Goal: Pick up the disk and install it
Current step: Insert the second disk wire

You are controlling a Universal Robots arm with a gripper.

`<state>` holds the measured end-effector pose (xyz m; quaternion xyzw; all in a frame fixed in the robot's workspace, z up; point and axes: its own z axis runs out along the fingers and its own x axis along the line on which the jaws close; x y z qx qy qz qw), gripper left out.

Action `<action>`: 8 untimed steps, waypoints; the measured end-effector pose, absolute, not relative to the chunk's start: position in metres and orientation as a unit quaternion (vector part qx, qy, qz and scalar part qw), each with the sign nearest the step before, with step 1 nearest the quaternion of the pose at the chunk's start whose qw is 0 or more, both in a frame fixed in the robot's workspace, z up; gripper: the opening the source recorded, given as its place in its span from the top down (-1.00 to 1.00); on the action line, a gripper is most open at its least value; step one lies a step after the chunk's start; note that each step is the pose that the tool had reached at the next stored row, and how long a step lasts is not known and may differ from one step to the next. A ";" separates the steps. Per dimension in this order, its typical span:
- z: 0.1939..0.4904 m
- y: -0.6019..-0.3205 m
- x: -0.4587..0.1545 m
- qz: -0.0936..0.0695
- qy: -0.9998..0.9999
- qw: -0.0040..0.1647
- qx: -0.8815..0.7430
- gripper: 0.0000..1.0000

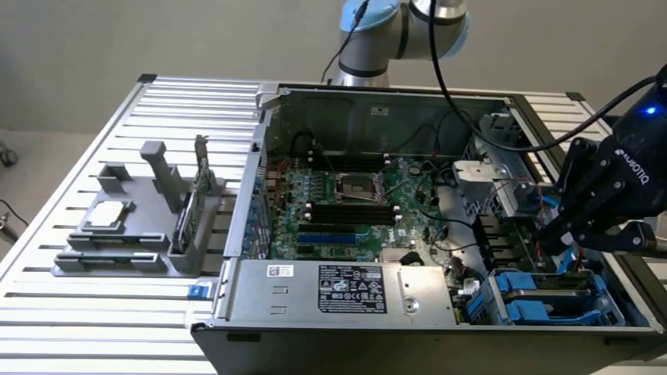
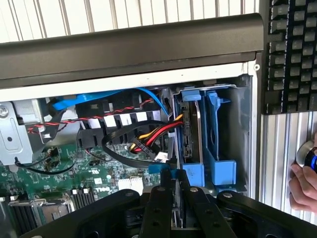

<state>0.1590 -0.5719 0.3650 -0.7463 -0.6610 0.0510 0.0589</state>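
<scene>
Disk [image 2: 190, 144], grey metal in a blue carrier, stands edge-on, beside the nearly closed end effector [image 2: 173, 191].

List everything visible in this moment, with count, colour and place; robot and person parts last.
computer case: one, black and grey, lying open on the slatted table.
motherboard: one, green, inside the case.
power supply: one, silver, near front wall.
disk: one, grey in blue carrier, standing in the corner bay.
cables: several, red, yellow, black, blue, beside the bay.
parts holder: one, grey, the exterior view's left, holding a silver chip and green card.
keyboard: one, black, outside the case.
gripper: one, black, fingers shut at the carrier's edge.
hand: one, on the table.
</scene>
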 end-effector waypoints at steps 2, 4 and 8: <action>0.365 -0.574 0.159 0.049 -0.661 0.061 -0.746 0.67; 0.364 -0.576 0.159 0.047 -0.662 0.063 -0.745 0.67; 0.363 -0.579 0.159 0.046 -0.665 0.064 -0.743 0.67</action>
